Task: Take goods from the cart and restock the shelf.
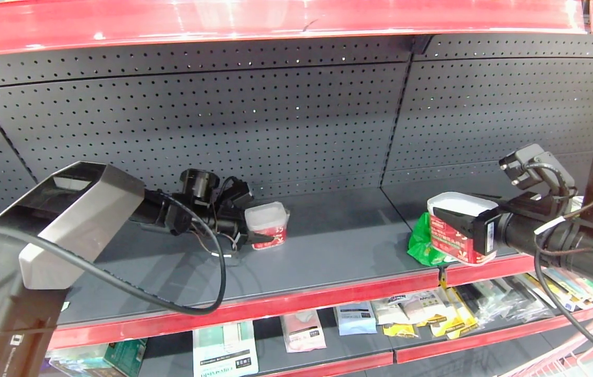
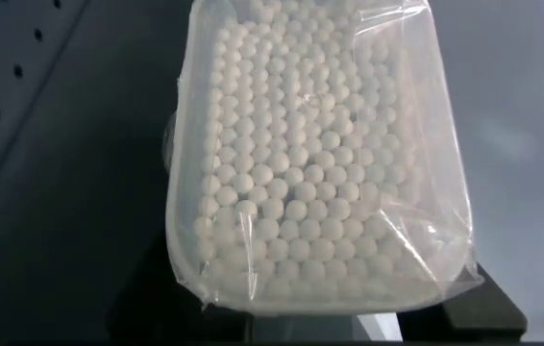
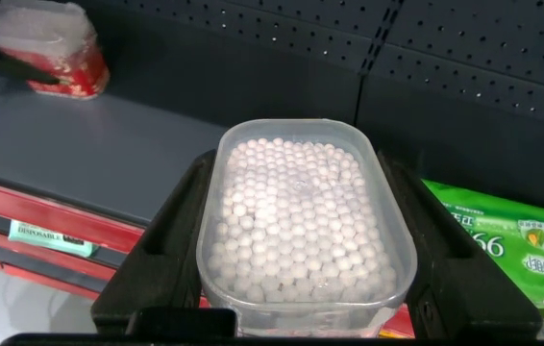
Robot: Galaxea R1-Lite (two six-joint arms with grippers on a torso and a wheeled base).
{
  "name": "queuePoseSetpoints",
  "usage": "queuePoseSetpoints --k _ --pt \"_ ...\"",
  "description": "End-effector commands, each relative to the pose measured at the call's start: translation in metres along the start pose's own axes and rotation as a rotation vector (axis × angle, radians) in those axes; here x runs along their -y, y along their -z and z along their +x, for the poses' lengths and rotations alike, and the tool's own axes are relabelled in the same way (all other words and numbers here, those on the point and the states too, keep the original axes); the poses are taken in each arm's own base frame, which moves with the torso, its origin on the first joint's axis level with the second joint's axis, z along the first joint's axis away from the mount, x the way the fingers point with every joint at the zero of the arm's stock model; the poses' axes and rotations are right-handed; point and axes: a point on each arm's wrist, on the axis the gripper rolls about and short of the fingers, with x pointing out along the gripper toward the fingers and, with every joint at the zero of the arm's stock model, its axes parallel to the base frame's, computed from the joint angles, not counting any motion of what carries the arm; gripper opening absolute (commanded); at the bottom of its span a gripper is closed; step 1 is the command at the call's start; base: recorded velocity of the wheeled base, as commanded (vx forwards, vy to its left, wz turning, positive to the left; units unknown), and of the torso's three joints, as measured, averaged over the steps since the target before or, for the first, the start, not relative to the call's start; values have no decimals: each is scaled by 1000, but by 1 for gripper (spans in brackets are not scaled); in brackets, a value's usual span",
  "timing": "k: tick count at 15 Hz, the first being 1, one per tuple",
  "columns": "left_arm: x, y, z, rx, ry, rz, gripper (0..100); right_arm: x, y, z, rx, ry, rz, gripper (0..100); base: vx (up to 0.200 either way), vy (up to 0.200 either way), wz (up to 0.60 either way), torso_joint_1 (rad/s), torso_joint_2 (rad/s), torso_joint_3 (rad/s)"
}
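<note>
Two clear tubs of white cotton swabs with red labels are in play. One swab tub (image 1: 268, 224) (image 2: 315, 163) (image 3: 46, 48) stands on the grey shelf (image 1: 338, 246) left of centre, near the back. My left gripper (image 1: 261, 231) is shut on it from the left. The other swab tub (image 1: 446, 241) (image 3: 306, 221) hangs just above the shelf's front edge on the right. My right gripper (image 1: 459, 230) is shut on this tub, with dark fingers (image 3: 171, 240) on both of its long sides.
A green packet (image 1: 422, 243) (image 3: 503, 240) lies on the shelf right behind the right-hand tub. A perforated back wall (image 1: 275, 120) closes the shelf, and a red shelf (image 1: 275, 21) hangs overhead. Several packets (image 1: 422, 309) fill the lower shelf. A pink wire cart (image 1: 590, 345) sits at bottom right.
</note>
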Motion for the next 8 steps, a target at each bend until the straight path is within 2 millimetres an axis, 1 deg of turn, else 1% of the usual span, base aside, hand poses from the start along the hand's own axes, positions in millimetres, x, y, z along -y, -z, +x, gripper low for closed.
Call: queuePoseSetpoints --k 1,4,8 --pt "7 -3 -18 -6 -4 -10 0 1 -1 4 -2 0 2 0 0 0 0 0 0 0" --pt "15 7 -33 -20 5 18 0 1 -3 9 0 -3 -1 0 0 0 0 0 0 0" --pt "28 0 -48 -12 18 26 0 0 -2 11 -6 -5 0 0 0 0 0 0 0 0"
